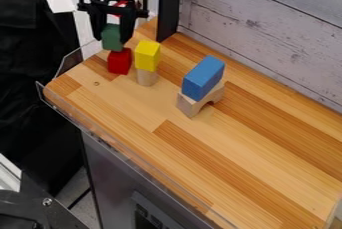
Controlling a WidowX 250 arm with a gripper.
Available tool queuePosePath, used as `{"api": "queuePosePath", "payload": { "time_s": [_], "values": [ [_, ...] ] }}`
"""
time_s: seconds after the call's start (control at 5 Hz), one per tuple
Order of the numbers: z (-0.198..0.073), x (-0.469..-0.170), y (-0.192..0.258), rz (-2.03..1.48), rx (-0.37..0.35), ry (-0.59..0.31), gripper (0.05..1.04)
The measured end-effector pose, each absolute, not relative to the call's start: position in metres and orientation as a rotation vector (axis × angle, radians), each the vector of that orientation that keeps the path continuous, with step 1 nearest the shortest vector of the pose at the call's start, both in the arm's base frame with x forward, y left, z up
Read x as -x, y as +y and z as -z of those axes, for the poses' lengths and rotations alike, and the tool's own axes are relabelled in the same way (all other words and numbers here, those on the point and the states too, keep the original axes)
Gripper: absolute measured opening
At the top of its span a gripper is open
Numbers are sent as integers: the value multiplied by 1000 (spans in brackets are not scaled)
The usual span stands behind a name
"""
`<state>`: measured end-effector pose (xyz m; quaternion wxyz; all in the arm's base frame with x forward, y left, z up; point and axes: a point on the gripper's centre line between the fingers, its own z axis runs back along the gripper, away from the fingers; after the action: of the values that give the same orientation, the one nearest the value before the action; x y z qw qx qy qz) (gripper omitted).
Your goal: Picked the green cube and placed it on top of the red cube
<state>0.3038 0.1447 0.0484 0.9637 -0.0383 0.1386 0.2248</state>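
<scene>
1. I have the black two-finger claw (114,40) at the upper left of my view, hanging down over the far corner of the light-and-dark striped wooden tabletop (137,123); its two fingers stand on either side of the green wooden cube (112,37), clamped on it.
2. The green cube sits upright or nearly so between those fingers, directly above the red wooden cube (119,61); its lower edge meets the red one's top in my view, a little off to the left, though I can't tell from here whether the two actually touch.
3. The red cube rests on the tabletop; just beside it I see a yellow wooden block (147,55), stacked on a pale, unpainted wooden block (147,77).
4. Nearer the middle, well apart from the claw, I have a long blue wooden block (204,77) lying on top of a pale wooden arch (192,104); the arch stands on the tabletop, part of its opening showing.
5. A whitewashed plank wall (267,28) runs along the far side; a black upright post (169,8) stands near the claw; a clear plastic rim (110,141) follows the near edge.
</scene>
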Motion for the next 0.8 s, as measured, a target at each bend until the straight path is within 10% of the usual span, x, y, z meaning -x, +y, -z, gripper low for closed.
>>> {"api": "queuePosePath", "payload": {
  "time_s": [0.8],
  "values": [
    [-49, -297, 137, -441, 91, 285, 557]
  ]
}}
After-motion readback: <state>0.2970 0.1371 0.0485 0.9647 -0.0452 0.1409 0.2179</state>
